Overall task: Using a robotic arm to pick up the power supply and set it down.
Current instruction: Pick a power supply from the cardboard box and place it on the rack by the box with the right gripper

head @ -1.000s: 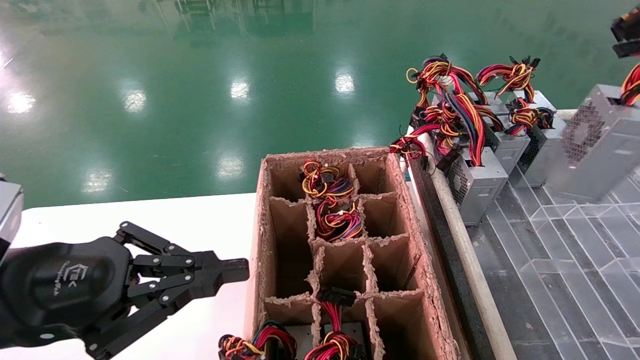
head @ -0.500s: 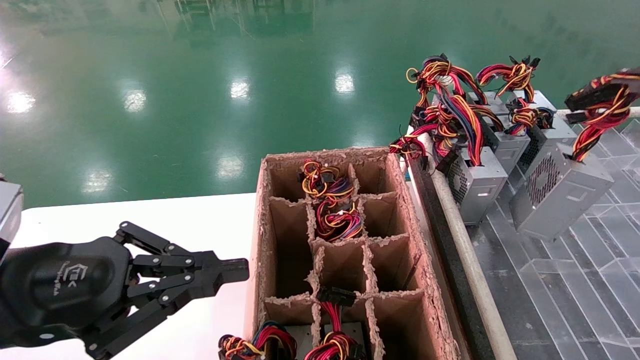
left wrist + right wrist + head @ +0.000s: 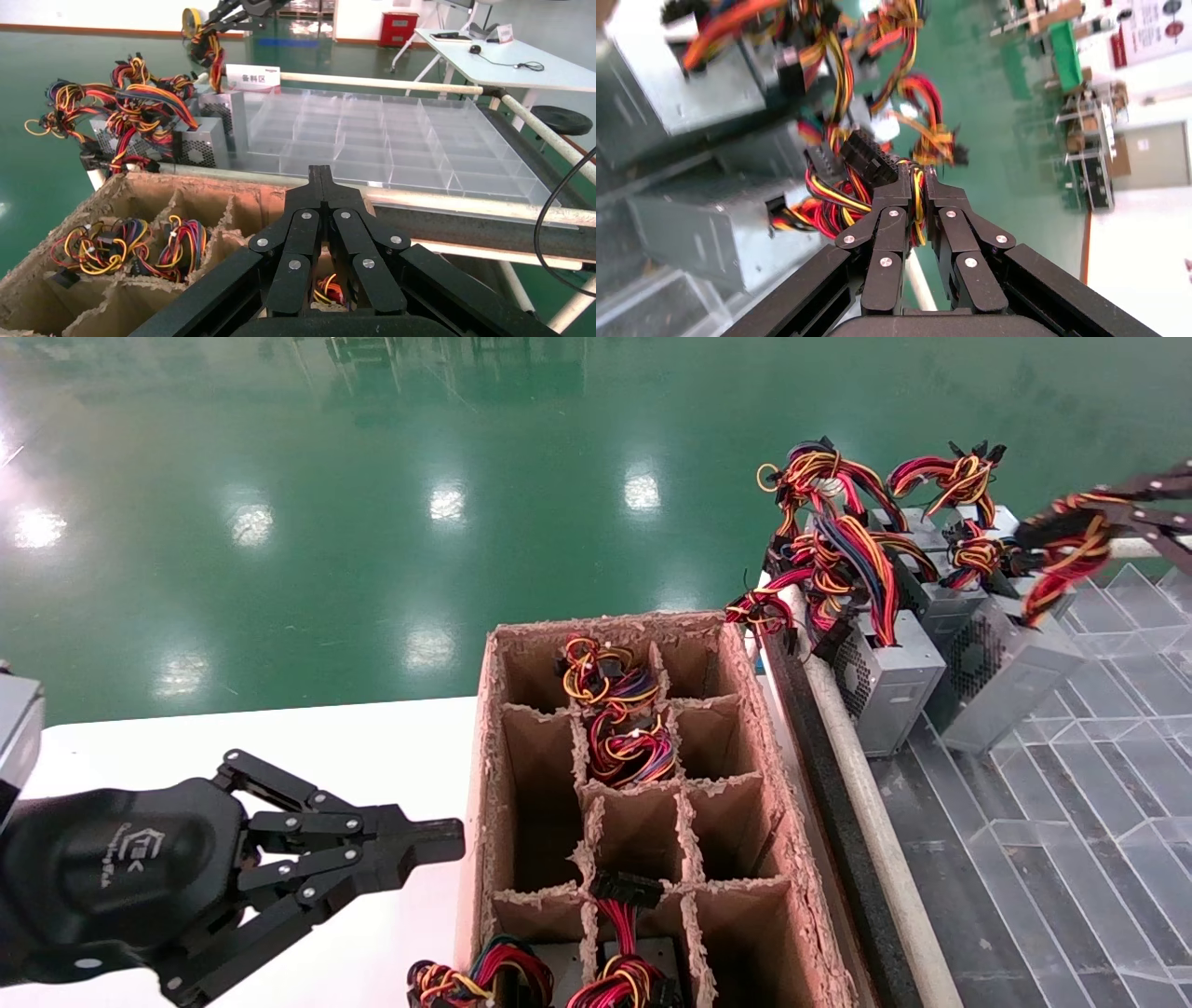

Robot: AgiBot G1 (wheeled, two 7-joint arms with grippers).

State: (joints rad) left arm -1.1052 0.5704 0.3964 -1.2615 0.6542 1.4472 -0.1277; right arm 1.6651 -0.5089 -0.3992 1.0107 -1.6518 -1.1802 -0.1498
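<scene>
The power supply [image 3: 1010,677] is a silver-grey box with a black mesh side. It hangs tilted by its red, orange and yellow wire bundle [image 3: 1062,547], low over the clear tray [image 3: 1071,822] and right beside the row of other units. My right gripper [image 3: 1117,509] is shut on that bundle; in the right wrist view the wires [image 3: 835,196] run between the closed fingers of the right gripper [image 3: 918,179], with the grey box [image 3: 701,225] below. My left gripper [image 3: 452,840] is parked shut over the white table, also seen as the left gripper [image 3: 322,175] from its wrist.
A cardboard box with dividers [image 3: 484,756] stands in the middle and holds several wired units. Other grey power supplies [image 3: 885,677] stand at the tray's far-left corner. A black and white rail [image 3: 866,803] separates box and tray. The white table [image 3: 326,738] lies to the left.
The right gripper has carried the power supply down and to the left, from the far right edge to beside the row of units. The left arm has not moved.
</scene>
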